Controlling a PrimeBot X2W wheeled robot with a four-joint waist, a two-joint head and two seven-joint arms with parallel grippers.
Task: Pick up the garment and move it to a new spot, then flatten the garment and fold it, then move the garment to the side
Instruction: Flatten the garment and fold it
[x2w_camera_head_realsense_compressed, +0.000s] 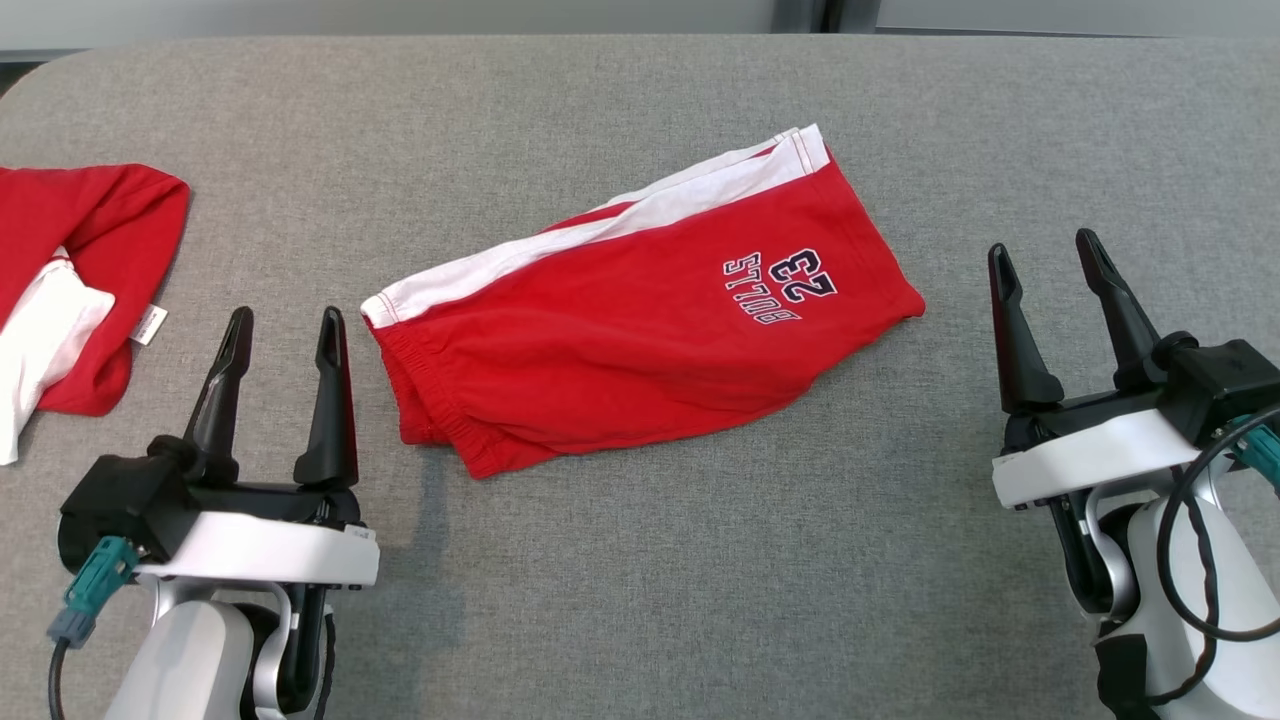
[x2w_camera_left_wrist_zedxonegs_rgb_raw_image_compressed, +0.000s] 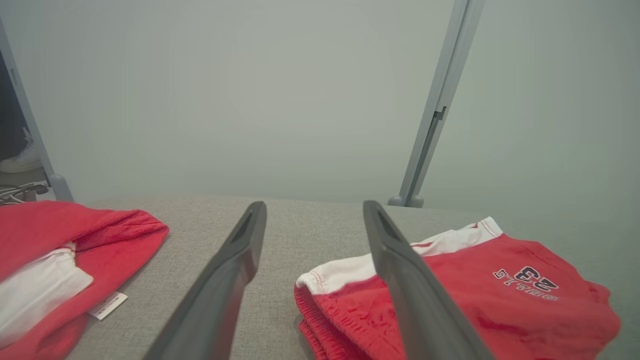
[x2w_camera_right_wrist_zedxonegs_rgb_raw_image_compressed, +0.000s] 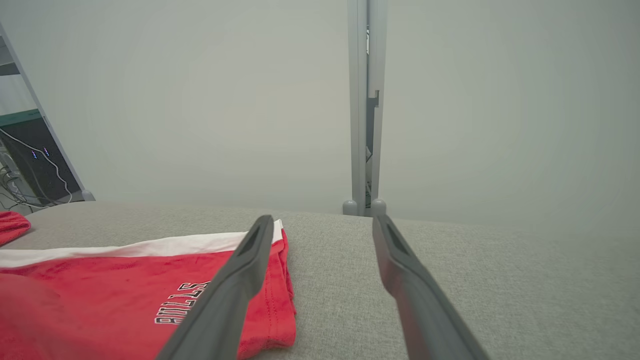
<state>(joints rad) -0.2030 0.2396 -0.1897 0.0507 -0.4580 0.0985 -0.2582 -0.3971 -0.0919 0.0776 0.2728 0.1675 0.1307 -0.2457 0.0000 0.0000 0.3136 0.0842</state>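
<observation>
Slanting shorts (x2w_camera_head_realsense_compressed: 620, 350), waistband (x2w_camera_head_realsense_compressed: 415, 385) lower left.

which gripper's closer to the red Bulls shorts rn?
Left. The left gripper sits just off the waistband end of the shorts, open, not touching. The right gripper is beyond the printed leg end, with a wider strip of grey tabletop between, also open.

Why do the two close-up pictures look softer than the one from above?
Head view: even light, crisp lettering on the shorts, only a faint shadow beside the left end effector. Left wrist view: the near fingers loom large and soft. Right wrist view: the shorts blur at the lower left.
</observation>
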